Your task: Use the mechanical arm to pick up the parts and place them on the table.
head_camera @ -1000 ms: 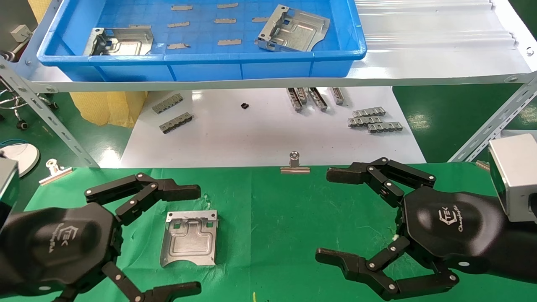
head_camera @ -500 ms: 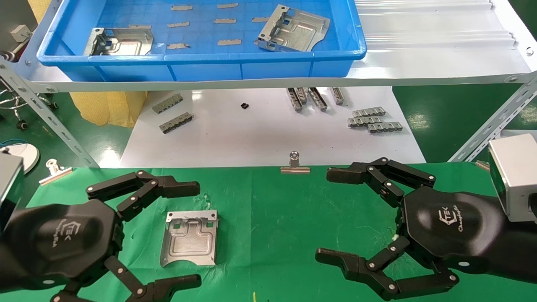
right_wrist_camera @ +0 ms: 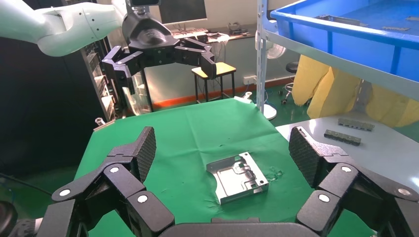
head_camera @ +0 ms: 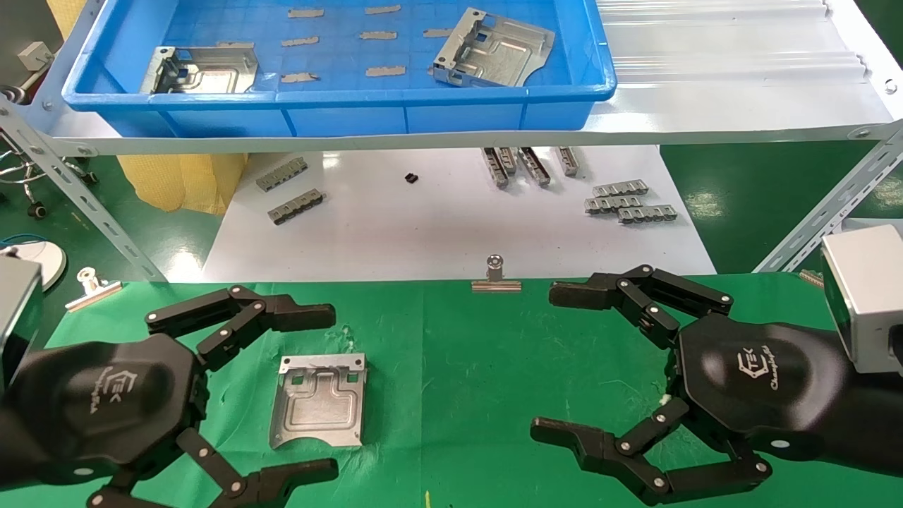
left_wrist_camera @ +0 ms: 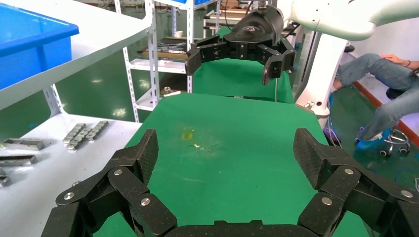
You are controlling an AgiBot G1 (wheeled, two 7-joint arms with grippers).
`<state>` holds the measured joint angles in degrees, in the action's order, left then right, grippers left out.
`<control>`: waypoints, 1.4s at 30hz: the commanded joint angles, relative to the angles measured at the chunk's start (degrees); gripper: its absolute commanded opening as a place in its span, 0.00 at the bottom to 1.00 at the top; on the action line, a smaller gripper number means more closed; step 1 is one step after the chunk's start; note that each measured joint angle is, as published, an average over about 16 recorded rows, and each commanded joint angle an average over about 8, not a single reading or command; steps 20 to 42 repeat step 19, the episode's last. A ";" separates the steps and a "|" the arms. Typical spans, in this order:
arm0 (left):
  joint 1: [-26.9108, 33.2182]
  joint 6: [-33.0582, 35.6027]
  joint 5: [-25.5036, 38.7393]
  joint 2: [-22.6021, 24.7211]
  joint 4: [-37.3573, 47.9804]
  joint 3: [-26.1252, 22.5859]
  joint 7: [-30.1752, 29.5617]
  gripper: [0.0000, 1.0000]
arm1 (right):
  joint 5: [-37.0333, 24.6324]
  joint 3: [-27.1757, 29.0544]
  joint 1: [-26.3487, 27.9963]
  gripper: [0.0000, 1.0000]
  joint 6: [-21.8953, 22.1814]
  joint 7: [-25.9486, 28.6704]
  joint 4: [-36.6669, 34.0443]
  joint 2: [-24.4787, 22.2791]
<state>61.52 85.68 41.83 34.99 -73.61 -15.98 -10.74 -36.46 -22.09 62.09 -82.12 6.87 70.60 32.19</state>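
Observation:
One silver part (head_camera: 319, 401) lies flat on the green table (head_camera: 465, 367), also seen in the right wrist view (right_wrist_camera: 238, 177). Two more parts sit in the blue tray: one at its left (head_camera: 201, 70), one at its right (head_camera: 492, 49). My left gripper (head_camera: 310, 395) is open and empty, hovering just left of the part on the table, fingers spread. My right gripper (head_camera: 557, 363) is open and empty over the right of the table. The left wrist view shows my left gripper (left_wrist_camera: 225, 153) over bare cloth and the right hand (left_wrist_camera: 242, 47) beyond.
The blue tray (head_camera: 338, 95) stands on a raised white shelf with slotted metal struts (head_camera: 77, 190). Small grey ridged strips (head_camera: 624, 201) lie on the white sheet below it. A binder clip (head_camera: 496, 279) holds the cloth's far edge; another (head_camera: 92, 288) is at far left.
My left gripper has barely moved. The right arm and the part have not moved.

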 commanded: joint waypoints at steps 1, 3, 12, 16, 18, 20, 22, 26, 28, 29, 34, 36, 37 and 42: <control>0.02 0.01 0.01 0.01 0.04 -0.01 0.01 1.00 | 0.00 0.00 0.00 1.00 0.00 0.00 0.00 0.00; 0.02 0.01 0.03 0.01 0.06 -0.02 0.02 1.00 | 0.00 0.00 0.00 1.00 0.00 0.00 0.00 0.00; 0.05 0.01 0.07 0.04 0.12 -0.05 0.05 1.00 | 0.00 0.00 0.00 1.00 0.00 0.00 0.00 0.00; 0.06 0.01 0.08 0.06 0.14 -0.06 0.07 1.00 | 0.00 0.00 0.00 1.00 0.00 0.00 0.00 0.00; 0.07 0.01 0.08 0.06 0.14 -0.07 0.07 1.00 | 0.00 0.00 0.00 1.00 0.00 0.00 0.00 0.00; 0.07 0.02 0.08 0.06 0.14 -0.07 0.07 1.00 | 0.00 0.00 0.00 1.00 0.00 0.00 0.00 0.00; 0.07 0.02 0.08 0.06 0.14 -0.07 0.07 1.00 | 0.00 0.00 0.00 1.00 0.00 0.00 0.00 0.00; 0.07 0.02 0.08 0.06 0.14 -0.07 0.07 1.00 | 0.00 0.00 0.00 1.00 0.00 0.00 0.00 0.00; 0.07 0.02 0.08 0.06 0.14 -0.07 0.07 1.00 | 0.00 0.00 0.00 1.00 0.00 0.00 0.00 0.00; 0.07 0.02 0.08 0.06 0.14 -0.07 0.07 1.00 | 0.00 0.00 0.00 1.00 0.00 0.00 0.00 0.00; 0.07 0.02 0.08 0.06 0.14 -0.07 0.07 1.00 | 0.00 0.00 0.00 1.00 0.00 0.00 0.00 0.00; 0.07 0.02 0.08 0.06 0.14 -0.07 0.07 1.00 | 0.00 0.00 0.00 1.00 0.00 0.00 0.00 0.00; 0.07 0.02 0.08 0.06 0.14 -0.07 0.07 1.00 | 0.00 0.00 0.00 1.00 0.00 0.00 0.00 0.00; 0.07 0.02 0.08 0.06 0.14 -0.07 0.07 1.00 | 0.00 0.00 0.00 1.00 0.00 0.00 0.00 0.00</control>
